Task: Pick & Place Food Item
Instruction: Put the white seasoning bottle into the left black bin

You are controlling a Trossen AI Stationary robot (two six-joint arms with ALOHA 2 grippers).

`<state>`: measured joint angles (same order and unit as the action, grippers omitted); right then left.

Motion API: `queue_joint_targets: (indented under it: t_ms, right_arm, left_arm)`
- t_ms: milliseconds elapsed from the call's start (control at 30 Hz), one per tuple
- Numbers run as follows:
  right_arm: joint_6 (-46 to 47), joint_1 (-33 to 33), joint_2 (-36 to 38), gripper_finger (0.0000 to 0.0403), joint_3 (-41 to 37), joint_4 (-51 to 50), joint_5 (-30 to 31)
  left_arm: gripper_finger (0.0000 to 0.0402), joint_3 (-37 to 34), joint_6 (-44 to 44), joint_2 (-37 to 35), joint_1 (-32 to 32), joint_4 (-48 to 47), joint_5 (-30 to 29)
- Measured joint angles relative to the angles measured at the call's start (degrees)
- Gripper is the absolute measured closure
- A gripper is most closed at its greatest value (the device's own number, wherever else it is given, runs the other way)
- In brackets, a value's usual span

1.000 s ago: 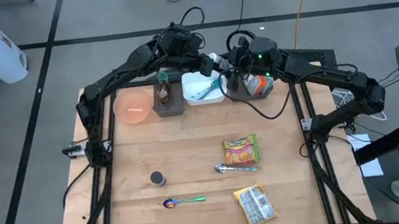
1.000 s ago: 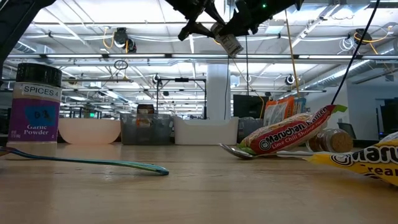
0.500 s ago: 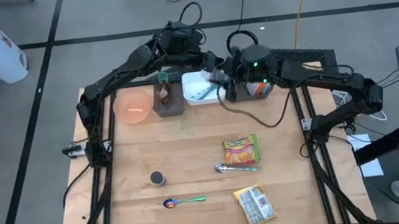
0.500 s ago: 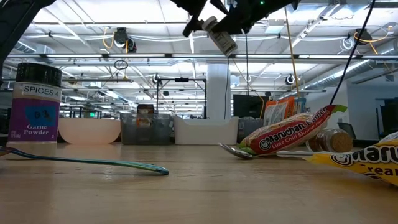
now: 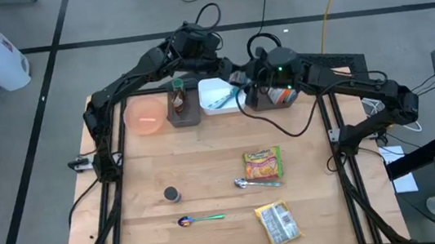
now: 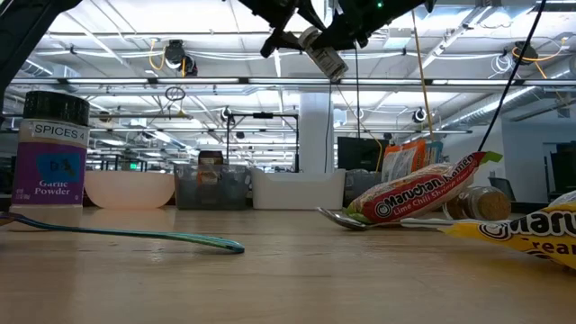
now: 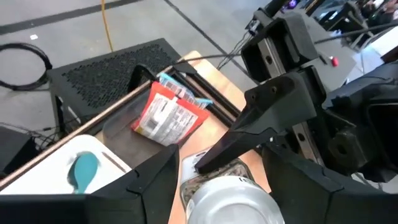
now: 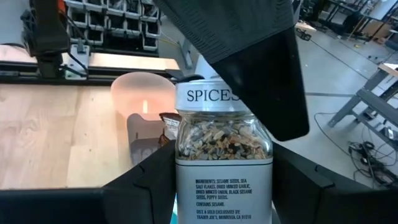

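1. The spice jar (image 6: 321, 52) hangs tilted high above the desk (image 5: 207, 172), between the two arms, over the back row of bins.
2. The right pincer (image 8: 224, 180) grips the jar by its body; in the right wrist view the jar stands between its two fingers (image 8: 155, 180), with the "SPICES" label and the seed mix showing.
3. The left pincer (image 7: 217, 186) is at the jar's cap end: in the left wrist view the silver cap (image 7: 233, 202) sits between its fingers (image 7: 149, 186). Whether the left pincer clamps the cap or only stands around it, I cannot tell.
4. In the high view both pincers meet above the gap between the white bin (image 5: 220, 95) and the grey bin (image 5: 274, 99) at the back of the desk.
5. The white bin holds a teal spoon (image 7: 84, 169). The grey bin holds a red packet (image 7: 169, 116).
6. Left of the white bin is a dark bin (image 5: 184, 111) with a small bottle (image 5: 178, 98) upright in it, and left of that a pink bowl (image 5: 146, 116).
7. On the open desk lie a noodle pack (image 5: 263, 164) with a metal spoon (image 5: 256, 183) at its near edge, and a second noodle pack (image 5: 278, 223) nearer the front.
8. A garlic powder jar (image 6: 56, 148) stands upright left of centre, with a coloured spoon (image 5: 201, 219) lying near it toward the front.
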<state>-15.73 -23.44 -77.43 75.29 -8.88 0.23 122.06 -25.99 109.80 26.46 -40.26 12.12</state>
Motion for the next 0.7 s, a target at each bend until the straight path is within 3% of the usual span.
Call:
queue_joint_targets:
  t_ms: [700]
  right_arm:
    - [-0.13, -1.76, 0.05, 0.0212, 0.04, 0.7, 1.18]
  left_arm:
    - [0.0163, -0.13, 0.88, -0.04, -0.7, -1.7, -0.88]
